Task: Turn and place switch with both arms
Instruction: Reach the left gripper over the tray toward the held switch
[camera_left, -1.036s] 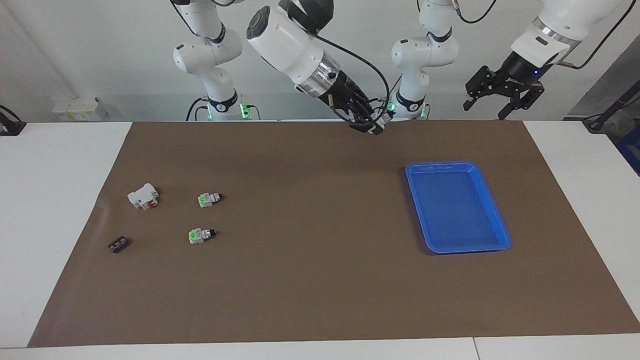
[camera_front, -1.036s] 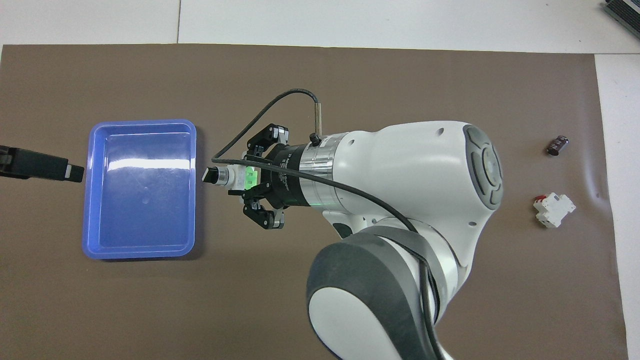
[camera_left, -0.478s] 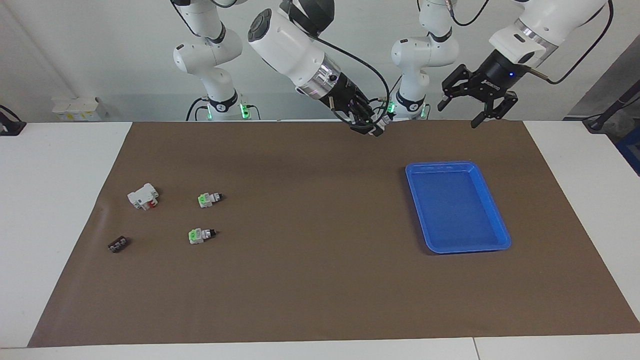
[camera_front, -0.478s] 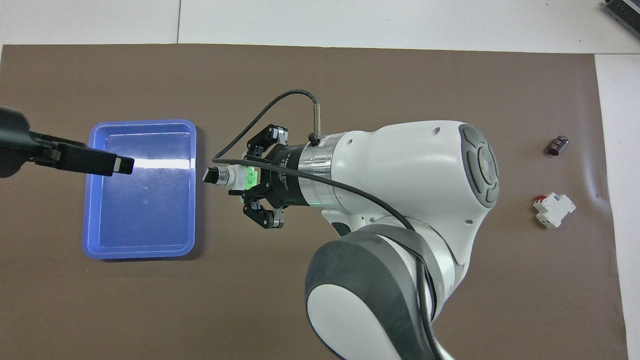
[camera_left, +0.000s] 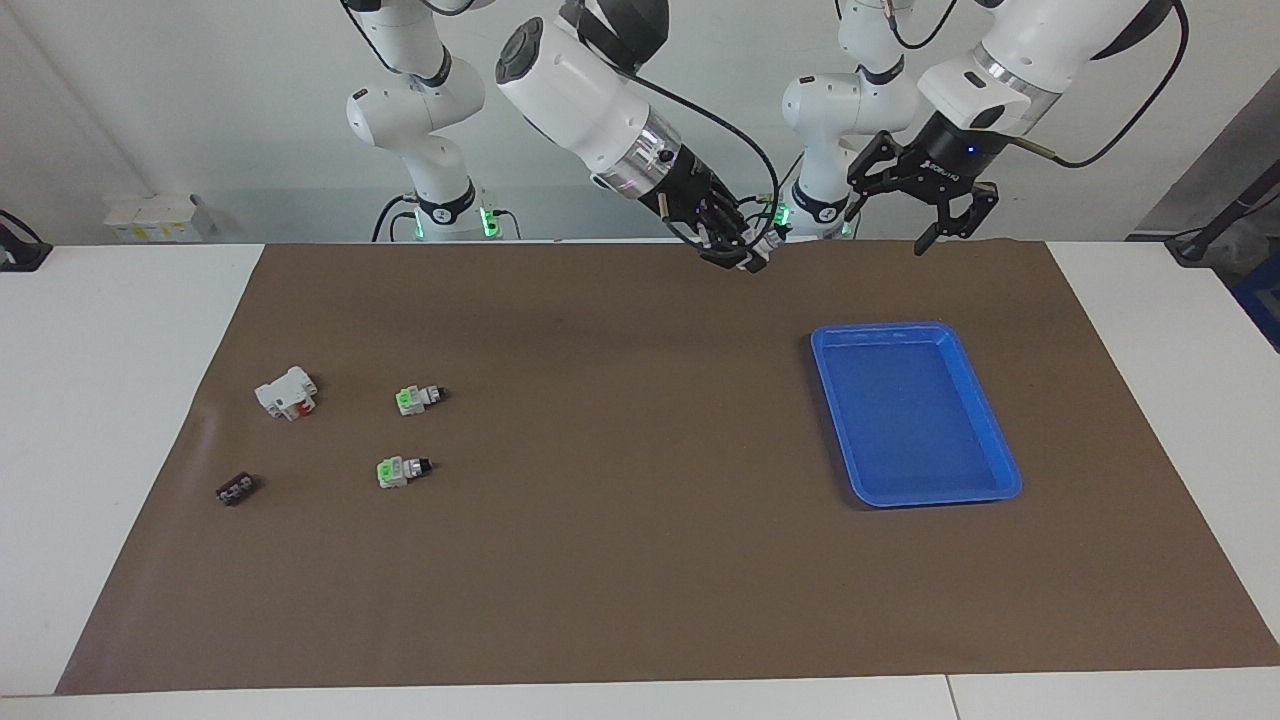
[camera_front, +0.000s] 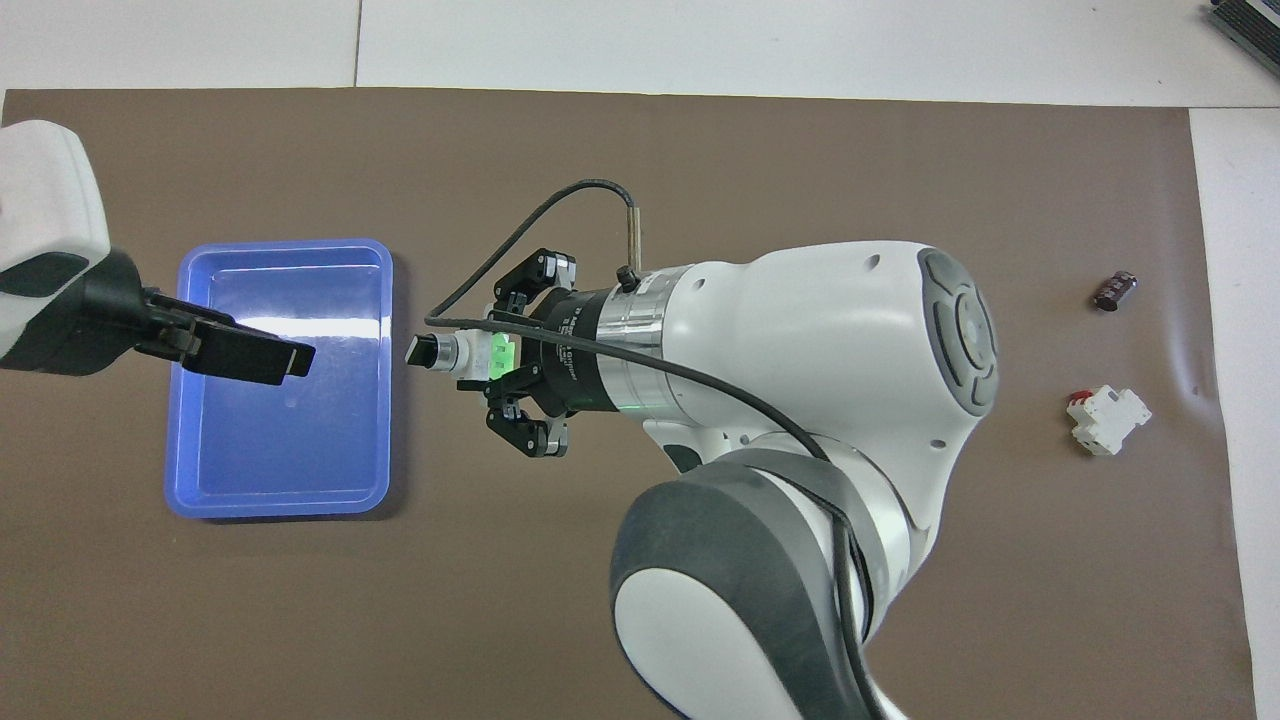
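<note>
My right gripper (camera_left: 748, 254) is shut on a switch (camera_front: 470, 353) and holds it in the air beside the blue tray. The switch is tilted: its black knob points down toward the tray and its green face sits against the gripper (camera_front: 492, 356). My left gripper (camera_left: 886, 218) is open and empty in the air. It hangs over the blue tray (camera_front: 285, 243) in the overhead view (camera_front: 292, 360), apart from the held switch. Two more switches (camera_left: 418, 398) (camera_left: 402, 470) lie on the mat toward the right arm's end. The right arm hides them in the overhead view.
A white block with a red part (camera_left: 287, 392) (camera_front: 1108, 420) and a small flat black piece (camera_left: 237, 489) (camera_front: 1114, 290) lie toward the right arm's end. The blue tray (camera_left: 915, 328) is empty. A brown mat (camera_left: 640, 560) covers the table.
My left gripper has moved from outside the tray's edge to over the tray, closer to the held switch. My right gripper and its switch have stayed still.
</note>
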